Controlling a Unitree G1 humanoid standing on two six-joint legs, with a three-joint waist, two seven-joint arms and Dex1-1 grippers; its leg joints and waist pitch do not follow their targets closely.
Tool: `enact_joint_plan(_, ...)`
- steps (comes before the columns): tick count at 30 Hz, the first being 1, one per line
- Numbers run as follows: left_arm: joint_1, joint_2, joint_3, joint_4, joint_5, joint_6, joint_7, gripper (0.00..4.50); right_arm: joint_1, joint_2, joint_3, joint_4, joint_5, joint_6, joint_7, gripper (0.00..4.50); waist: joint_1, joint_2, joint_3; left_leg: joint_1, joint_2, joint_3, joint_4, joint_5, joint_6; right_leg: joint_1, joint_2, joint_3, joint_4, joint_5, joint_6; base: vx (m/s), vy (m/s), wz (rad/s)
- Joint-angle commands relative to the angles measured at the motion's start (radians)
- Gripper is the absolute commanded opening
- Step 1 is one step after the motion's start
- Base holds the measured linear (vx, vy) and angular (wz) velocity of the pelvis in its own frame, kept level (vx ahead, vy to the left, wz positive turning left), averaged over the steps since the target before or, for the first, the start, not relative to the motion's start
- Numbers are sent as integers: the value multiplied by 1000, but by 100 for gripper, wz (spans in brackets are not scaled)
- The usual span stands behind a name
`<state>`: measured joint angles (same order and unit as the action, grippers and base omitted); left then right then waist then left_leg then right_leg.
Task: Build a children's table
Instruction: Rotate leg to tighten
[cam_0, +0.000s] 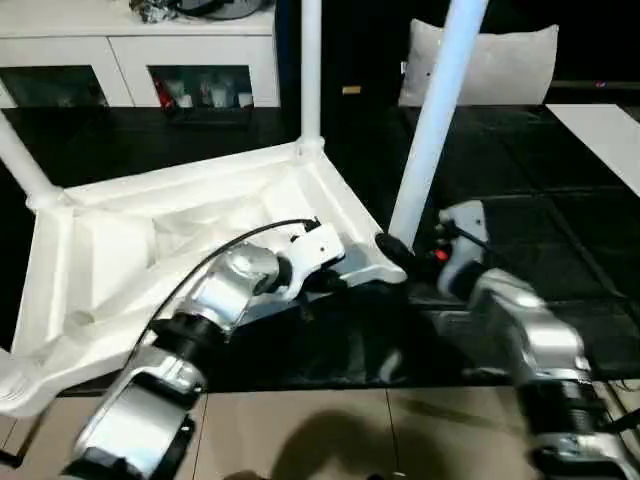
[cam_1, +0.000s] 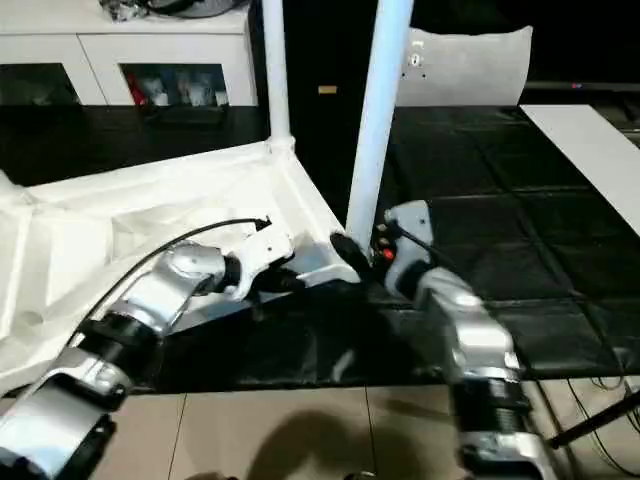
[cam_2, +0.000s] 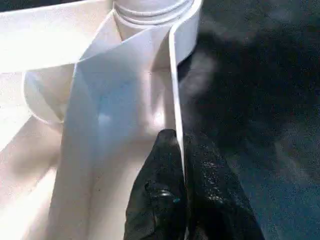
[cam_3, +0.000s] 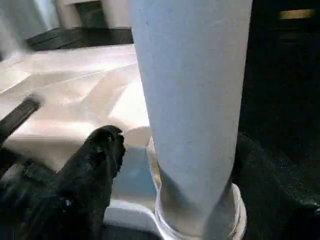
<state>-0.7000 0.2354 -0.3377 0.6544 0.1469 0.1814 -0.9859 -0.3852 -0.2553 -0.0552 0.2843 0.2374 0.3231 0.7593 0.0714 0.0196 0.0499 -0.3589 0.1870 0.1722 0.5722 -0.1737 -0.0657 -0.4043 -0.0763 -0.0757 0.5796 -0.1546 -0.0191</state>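
table: children's table (cam_0: 200, 215) upside down, centre-left, white, ribbed underside, legs up
left gripper (cam_2: 182, 165): fingers pinched on table's rim wall
right gripper (cam_3: 175, 165): spread around near-corner leg (cam_3: 192, 100), contact unclear, probably loose

Table (cam_0: 200, 215): smooth white plastic; forearms (cam_0: 530, 340) silver metal.

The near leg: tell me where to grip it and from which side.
Grip the near leg low on its round shaft, just above the corner socket, coming from the robot's side. The right gripper already straddles it there, open, one finger on each side. The shaft is narrow enough to fit between them, and low down it is likely steadiest.
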Motion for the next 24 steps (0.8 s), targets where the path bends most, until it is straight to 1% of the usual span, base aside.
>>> enact_joint_plan(1, 18, 30, -42, -5, 5, -114, -83, 0, 5, -55, 69, -35, 29, -28, 188, 401, 8, -6, -66, -1, 35, -10, -59, -210, 74, 61, -69, 42, -70, -260, -185, 0, 0, 0)
enact_joint_plan(2, 23, 42, -49, -9, 1, -129, -112, 0, 7, -87, 78, -35, 29, -22, 236, 424, 10, -7, -68, 0, 34, -7, -56, -213, 80, 61, -69, 42, -69, -259, -187, 0, 0, 0)
enact_joint_plan(3, 28, 57, -58, -16, -2, -147, -143, 0, 8, -122, 88, -35, 33, -17, 292, 424, 12, -6, -66, 0, 35, -8, -57, -212, 83, 62, -69, 42, -70, -263, -188, 0, 0, 0)
enact_joint_plan(4, 30, 66, -63, -19, -3, -154, -160, 0, 9, -142, 93, -34, 37, -13, 324, 439, 18, -6, -66, 1, 38, -6, -57, -212, 84, 61, -67, 41, -69, -266, -189, 0, 0, 0)
enact_joint_plan(5, 30, 69, -65, -19, -3, -158, -164, 0, 9, -147, 95, -32, 36, -17, 331, 439, 23, -4, -65, 3, 40, -5, -57, -216, 83, 58, -68, 41, -70, -277, -192, 0, 0, 0)
enact_joint_plan(6, 31, 93, -84, -14, 1, -203, -212, 0, 8, -197, 117, -17, 23, -62, 406, 439, 25, -5, -65, 4, 41, -6, -58, -223, 80, 56, -69, 40, -71, -292, -189, 0, 0, 0)
enact_joint_plan(7, 30, 105, -94, -12, 3, -227, -235, 0, 10, -218, 125, -12, 25, -79, 447, 439, 28, -7, -65, 5, 41, -6, -58, -236, 74, 58, -70, 39, -72, -314, -185, 0, 0, 0)
enact_joint_plan(8, 30, 108, -96, -11, 2, -231, -242, 0, 10, -223, 127, -10, 26, -82, 458, 439, 31, -6, -64, 8, 42, -4, -58, -238, 72, 54, -69, 41, -73, -321, -184, 0, 0, 0)
enact_joint_plan(9, 29, 116, -101, -9, 2, -247, -261, 0, 11, -240, 134, -6, 27, -94, 495, 439, 33, -8, -64, 7, 43, -5, -58, -241, 73, 55, -70, 41, -73, -325, -185, 0, 0, 0)
enact_joint_plan(10, 28, 126, -106, -9, -4, -267, -296, 0, 10, -261, 141, 1, 34, -97, 546, 439, 38, -7, -65, 8, 44, -5, -57, -238, 72, 55, -71, 41, -72, -323, -186, 0, 0, 0)
enact_joint_plan(11, 28, 131, -108, -11, -9, -278, -316, 0, 9, -271, 145, 6, 37, -98, 569, 413, 41, -9, -65, 7, 44, -5, -57, -234, 74, 55, -70, 41, -70, -318, -189, 0, 0, 0)
enact_joint_plan(12, 31, 143, -120, -19, -12, -297, -355, 0, 6, -283, 154, 14, 39, -99, 603, 413, 43, -11, -66, 7, 45, -4, -57, -232, 75, 55, -70, 41, -69, -315, -189, 0, 0, 0)
enact_joint_plan(13, 35, 157, -133, -26, -16, -326, -403, 0, 0, -296, 167, 26, 42, -103, 644, 406, 46, -10, -66, 6, 45, -4, -57, -229, 77, 55, -71, 41, -68, -311, -193, 0, 0, 0)
enact_joint_plan(14, 35, 157, -133, -26, -16, -326, -403, 0, 0, -296, 167, 26, 42, -103, 644, 406, 49, -10, -67, 6, 45, -5, -57, -224, 77, 55, -72, 41, -65, -301, -197, 0, 0, 0)
enact_joint_plan(16, 38, 170, -148, -32, -11, -348, -428, 0, -2, -303, 180, 28, 45, -93, 671, 377, 50, -9, -67, 7, 46, -5, -57, -222, 74, 54, -71, 41, -65, -296, -201, 0, 0, 0)
enact_joint_plan(17, 43, 182, -163, -40, -7, -367, -455, 0, -1, -306, 192, 28, 51, -81, 695, 377, 53, -9, -68, 8, 47, -5, -57, -223, 72, 55, -72, 41, -64, -294, -203, 0, 0, 0)
enact_joint_plan(20, 47, 196, -180, -43, -4, -393, -491, 0, -3, -307, 207, 36, 60, -87, 729, 348, 55, -8, -67, 7, 47, -5, -57, -226, 70, 54, -72, 41, -64, -296, -202, 0, 0, 0)
enact_joint_plan(21, 46, 198, -182, -42, -1, -400, -495, 0, -4, -306, 210, 39, 61, -88, 735, 348, 57, -5, -67, 9, 47, -5, -57, -229, 66, 53, -72, 41, -64, -300, -202, 0, 0, 0)
enact_joint_plan(23, 44, 198, -186, -41, -3, -413, -510, 0, -5, -306, 222, 42, 70, -73, 767, 314, 63, -7, -68, 10, 48, -5, -57, -231, 64, 54, -72, 42, -64, -303, -203, 0, 0, 0)
enact_joint_plan(24, 45, 198, -188, -43, -4, -413, -514, 0, -3, -307, 225, 41, 70, -72, 774, 314, 64, -7, -68, 11, 48, -4, -57, -231, 63, 53, -72, 42, -64, -303, -203, 0, 0, 0)
